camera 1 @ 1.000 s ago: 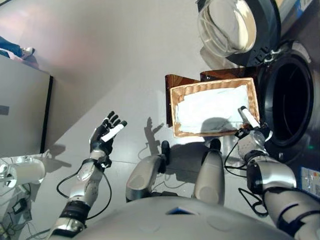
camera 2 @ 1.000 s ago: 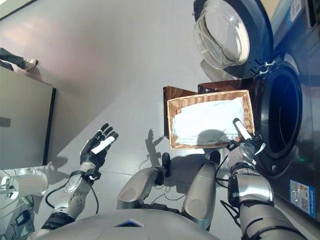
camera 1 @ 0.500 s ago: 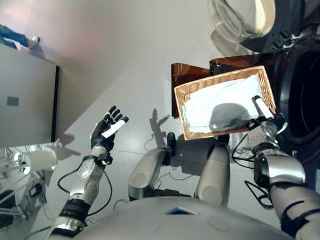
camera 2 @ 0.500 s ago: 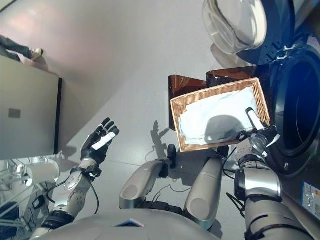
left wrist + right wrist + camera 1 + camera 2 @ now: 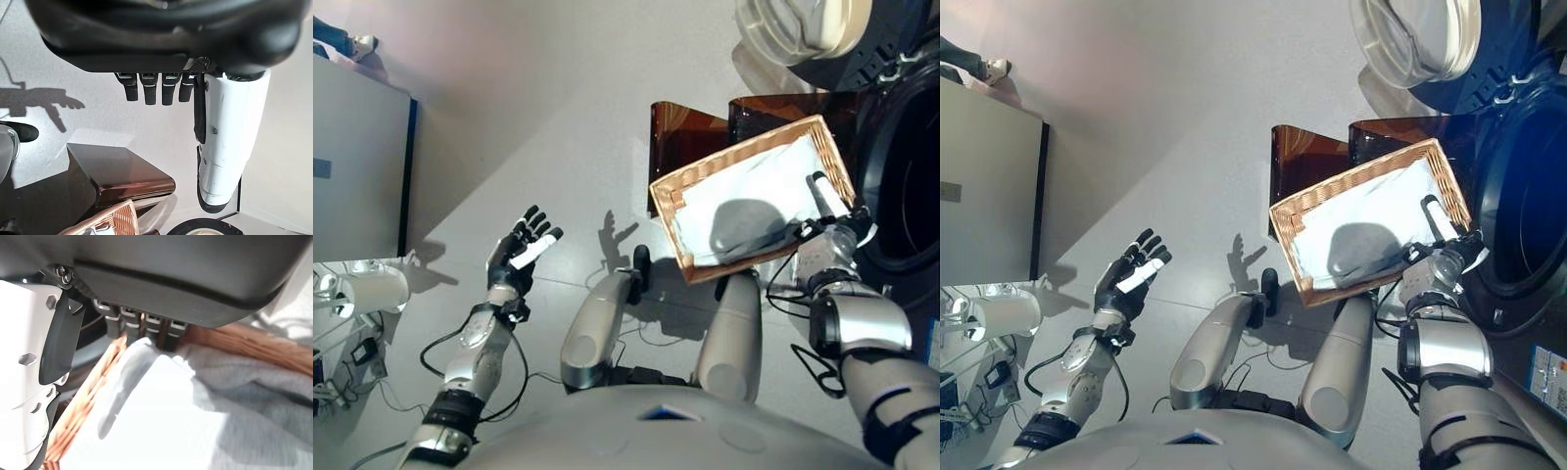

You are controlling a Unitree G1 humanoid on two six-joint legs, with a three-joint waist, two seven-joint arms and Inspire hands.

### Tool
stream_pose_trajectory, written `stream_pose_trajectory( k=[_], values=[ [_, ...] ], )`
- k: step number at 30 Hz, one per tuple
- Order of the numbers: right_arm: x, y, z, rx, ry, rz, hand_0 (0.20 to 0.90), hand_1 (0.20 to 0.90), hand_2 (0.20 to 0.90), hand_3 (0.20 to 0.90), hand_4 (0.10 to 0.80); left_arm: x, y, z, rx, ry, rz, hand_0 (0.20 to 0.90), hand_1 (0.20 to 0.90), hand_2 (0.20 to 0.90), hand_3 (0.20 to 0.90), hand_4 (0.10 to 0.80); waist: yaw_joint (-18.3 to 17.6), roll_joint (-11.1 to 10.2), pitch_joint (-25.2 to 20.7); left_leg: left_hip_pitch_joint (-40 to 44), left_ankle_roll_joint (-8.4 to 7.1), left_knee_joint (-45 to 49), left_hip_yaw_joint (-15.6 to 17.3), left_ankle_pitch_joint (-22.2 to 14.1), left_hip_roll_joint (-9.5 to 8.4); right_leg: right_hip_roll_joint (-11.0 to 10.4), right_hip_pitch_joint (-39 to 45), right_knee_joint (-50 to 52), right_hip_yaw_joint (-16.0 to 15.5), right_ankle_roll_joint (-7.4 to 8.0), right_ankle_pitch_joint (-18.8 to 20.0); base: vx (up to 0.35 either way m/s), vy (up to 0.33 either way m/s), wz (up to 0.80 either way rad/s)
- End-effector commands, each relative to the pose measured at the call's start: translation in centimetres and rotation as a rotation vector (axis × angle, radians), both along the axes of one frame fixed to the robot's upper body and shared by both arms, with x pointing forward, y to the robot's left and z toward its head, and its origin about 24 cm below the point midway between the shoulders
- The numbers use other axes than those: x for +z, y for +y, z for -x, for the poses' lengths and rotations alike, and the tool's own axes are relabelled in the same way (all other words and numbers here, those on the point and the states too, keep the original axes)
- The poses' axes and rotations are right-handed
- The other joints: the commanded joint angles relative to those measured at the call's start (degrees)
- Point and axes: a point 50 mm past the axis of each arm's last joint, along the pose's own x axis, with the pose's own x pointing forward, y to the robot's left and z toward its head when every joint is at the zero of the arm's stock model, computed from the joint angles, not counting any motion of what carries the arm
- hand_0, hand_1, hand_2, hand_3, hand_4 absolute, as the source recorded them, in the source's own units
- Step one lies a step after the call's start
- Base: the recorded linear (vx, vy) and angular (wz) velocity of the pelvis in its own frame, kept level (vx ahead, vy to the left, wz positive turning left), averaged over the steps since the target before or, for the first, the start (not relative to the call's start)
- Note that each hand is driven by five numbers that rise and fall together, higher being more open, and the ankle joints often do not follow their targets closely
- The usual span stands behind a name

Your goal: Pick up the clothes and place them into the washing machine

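Label [image 5: 1548, 368] on washer [image 5: 1518, 211], print unreadable.

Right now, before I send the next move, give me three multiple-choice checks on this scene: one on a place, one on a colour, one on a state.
1. Where is the white cloth?
A. on the floor
B. in the wicker basket
C. inside the drum

2. What colour is the stand behind the basket?
A. brown
B. green
C. white

3. How is the left hand?
A. curled round cloth
B. open and empty
C. gripping the basket

Answers:
1. B, the cloth lies within the woven rim.
2. A, both eye views show it dark brown.
3. B, its fingers spread over bare floor, away from the right hand at the basket.
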Motion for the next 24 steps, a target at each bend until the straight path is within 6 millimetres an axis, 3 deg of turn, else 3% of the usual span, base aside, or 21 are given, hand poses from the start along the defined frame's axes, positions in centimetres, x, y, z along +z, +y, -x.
stream_pose_trajectory(
  k=[1,3,4,5,6,8,14,15,19,21,22,24],
  values=[
    [-0.1,2.7,-1.8,0.123,-0.041,-0.035,0.9,0.9,0.9,0.9,0.8,3.3,3.6,-0.5,0.049,-0.145,-0.107,0.9,0.9,0.9,0.9,0.8,1.8,-1.5,-3.0,-5.1,1.22,2.6,2.9,-0.1,-1.14,0.9,-1.2,1.5,1.0,-1.49,0.5,0.0,0.0,0.0],
    [0.0,3.1,-2.1,0.169,-0.033,-0.018,0.862,0.862,0.862,0.862,0.773,3.4,3.6,-0.5,0.046,-0.148,-0.102,0.9,0.9,0.9,0.9,0.8,1.8,-1.8,-3.0,-5.6,1.27,3.1,2.9,-0.4,-1.12,0.9,-1.6,1.9,1.2,-1.6,0.3,0.0,0.0,0.0],
    [0.0,3.1,-2.1,0.169,-0.033,-0.018,0.54,0.54,0.54,0.54,0.543,3.4,3.7,-0.5,0.046,-0.148,-0.102,0.9,0.9,0.9,0.9,0.8,1.8,-1.8,-3.0,-5.6,1.27,3.1,2.9,-0.4,-1.12,0.9,-1.7,2.0,1.2,-1.6,0.3,0.087,-0.005,-0.04],
    [0.0,3.4,-2.3,0.221,-0.006,0.014,0.54,0.54,0.54,0.54,0.543,3.4,3.7,-0.5,0.042,-0.147,-0.101,0.9,0.9,0.9,0.9,0.8,2.0,-2.0,-3.2,-5.2,0.95,3.9,2.6,-2.2,-1.26,0.9,-1.3,3.0,1.4,-1.47,-1.7,-0.006,0.0,-0.04],
    [0.1,3.4,-2.3,0.222,-0.008,0.015,0.502,0.502,0.502,0.502,0.516,3.4,3.7,-0.6,0.044,-0.149,-0.1,0.9,0.9,0.9,0.9,0.8,1.9,-1.9,-3.1,-5.9,1.25,3.4,2.9,-0.5,-1.09,1.0,-1.9,2.4,1.3,-1.75,0.1,0.081,-0.006,-0.04],
    [0.4,3.7,-2.8,0.277,0.017,0.063,0.455,0.455,0.455,0.455,0.482,3.4,3.7,-0.5,0.042,-0.148,-0.101,0.9,0.9,0.9,0.9,0.8,2.1,-2.2,-3.1,-5.9,0.93,5.2,2.6,-2.6,-1.16,1.0,-2.0,4.1,1.5,-1.71,-2.1,0.034,-0.011,-0.01],
    [1.6,4.1,-3.9,0.35,0.059,0.155,0.529,0.529,0.529,0.529,0.535,3.6,4.0,-0.5,0.051,-0.153,-0.11,0.9,0.9,0.9,0.9,0.8,2.5,-2.6,-2.9,-8.2,0.94,11.2,2.7,-5.0,-0.57,0.9,-3.7,8.8,1.7,-2.26,-4.2,-0.005,-0.01,0.02],
    [1.7,4.2,-4.0,0.356,0.061,0.161,0.636,0.636,0.636,0.636,0.612,3.6,4.0,-0.6,0.05,-0.154,-0.112,0.9,0.9,0.9,0.9,0.8,2.6,-2.6,-2.9,-8.5,0.95,11.9,2.7,-5.3,-0.51,0.9,-3.8,9.4,1.6,-2.31,-4.6,0.0,0.0,0.0],
    [1.8,4.7,-4.4,0.4,0.067,0.187,0.691,0.691,0.691,0.691,0.651,3.9,4.1,-0.7,0.046,-0.163,-0.12,0.9,0.9,0.9,0.9,0.8,2.8,-2.8,-3.0,-9.3,1.03,13.2,2.7,-6.0,-0.41,0.9,-4.6,10.6,1.6,-2.49,-5.3,0.002,-0.004,0.01],
    [1.9,4.8,-4.5,0.416,0.07,0.196,0.387,0.387,0.387,0.387,0.433,4.0,4.2,-0.7,0.049,-0.165,-0.122,0.9,0.9,0.9,0.9,0.8,2.8,-2.8,-2.9,-9.7,1.18,13.7,2.7,-6.2,-0.45,0.9,-5.2,11.0,1.8,-2.51,-5.3,0.001,-0.004,0.05],
    [2.0,4.7,-4.6,0.416,0.072,0.2,0.2,0.2,0.2,0.2,0.3,4.0,4.2,-0.7,0.05,-0.167,-0.123,0.9,0.9,0.9,0.9,0.8,2.8,-2.8,-2.9,-9.8,1.24,13.8,2.8,-6.2,-0.47,1.0,-5.4,10.9,1.9,-2.51,-5.3,0.0,0.0,0.0],
    [2.2,4.7,-4.7,0.427,0.072,0.212,0.2,0.2,0.2,0.2,0.3,4.1,4.3,-0.7,0.052,-0.172,-0.127,0.9,0.9,0.9,0.9,0.8,2.8,-2.7,-2.7,-10.1,1.39,13.9,3.0,-6.2,-0.53,1.1,-5.8,11.0,1.9,-2.5,-5.1,0.0,0.0,0.0]
  ],
)
